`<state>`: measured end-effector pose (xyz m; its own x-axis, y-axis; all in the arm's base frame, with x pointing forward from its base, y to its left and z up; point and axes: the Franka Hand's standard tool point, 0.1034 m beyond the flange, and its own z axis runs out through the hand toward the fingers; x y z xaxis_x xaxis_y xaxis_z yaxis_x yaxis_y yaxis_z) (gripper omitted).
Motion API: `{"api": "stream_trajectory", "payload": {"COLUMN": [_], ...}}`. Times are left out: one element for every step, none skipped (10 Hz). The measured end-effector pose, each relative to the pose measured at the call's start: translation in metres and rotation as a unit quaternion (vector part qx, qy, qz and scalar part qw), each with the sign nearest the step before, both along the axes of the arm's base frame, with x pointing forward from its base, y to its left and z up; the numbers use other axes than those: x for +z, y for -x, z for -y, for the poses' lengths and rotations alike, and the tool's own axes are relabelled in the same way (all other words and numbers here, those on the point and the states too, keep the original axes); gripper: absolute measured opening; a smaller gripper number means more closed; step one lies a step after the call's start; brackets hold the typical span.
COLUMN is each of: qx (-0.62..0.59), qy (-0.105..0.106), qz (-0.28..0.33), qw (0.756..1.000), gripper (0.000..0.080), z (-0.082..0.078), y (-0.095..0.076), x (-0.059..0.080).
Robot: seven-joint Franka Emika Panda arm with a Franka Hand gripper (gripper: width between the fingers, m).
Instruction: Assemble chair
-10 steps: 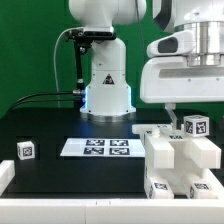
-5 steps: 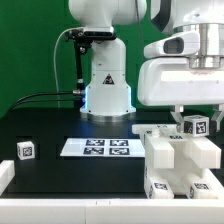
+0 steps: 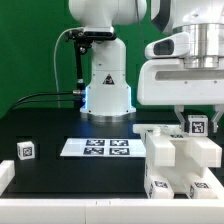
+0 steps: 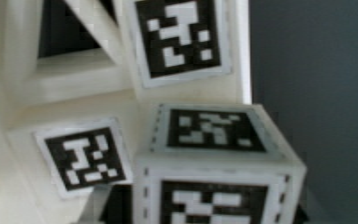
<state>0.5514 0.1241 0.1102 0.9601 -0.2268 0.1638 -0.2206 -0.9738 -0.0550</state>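
My gripper [image 3: 196,121] hangs at the exterior view's right, over a cluster of white chair parts [image 3: 168,155]. Its fingers [image 3: 180,115] stand on either side of a small white tagged part [image 3: 197,126] on top of the cluster and appear shut on it. In the wrist view that tagged block [image 4: 211,150] fills the lower middle, very close. A larger white chair piece [image 4: 51,90] with two tags stands behind it. The fingertips show at the bottom edge of the wrist view.
The marker board [image 3: 97,148] lies in the middle of the black table. A small white tagged part [image 3: 25,150] stands alone at the exterior view's left. The robot base [image 3: 105,90] and its cable stand behind. A white rim [image 3: 60,204] runs along the front.
The visible finger has moved in toward the tagged part. The tagged part has shifted slightly toward the exterior view's right and up.
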Motion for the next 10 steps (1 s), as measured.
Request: {"api": "stream_trajectory", "payload": {"qx": [-0.058,-0.108,-0.165,-0.202,-0.210,-0.228,-0.231,-0.220,-0.206,-0.183], "qy": [-0.012,-0.022,-0.033,-0.040,-0.042,-0.047,-0.047,-0.045,-0.042,-0.038], "qz": [-0.001,-0.002,-0.004,-0.005,-0.004,0.002,0.002,0.002,0.003,0.003], "qw": [0.998,0.994,0.986,0.979,0.977,0.972,0.972,0.974,0.978,0.982], "gripper": [0.0278,0.0279,0.0279,0.0279,0.0279,0.0280,0.0281,0.0281,0.0281,0.0281], "z": [0.0001,0.0008,0.0008,-0.0002,-0.0006,-0.0002,-0.0001,0.0015,0.0016,0.0018], "y": [0.0000,-0.0002,-0.0001,0.0002,0.0002,-0.0001,-0.0001,-0.0005,-0.0006,-0.0006], "x": [0.0000,-0.0002,-0.0003,-0.0004,-0.0004,-0.0006,-0.0006,-0.0006,-0.0005,-0.0005]}}
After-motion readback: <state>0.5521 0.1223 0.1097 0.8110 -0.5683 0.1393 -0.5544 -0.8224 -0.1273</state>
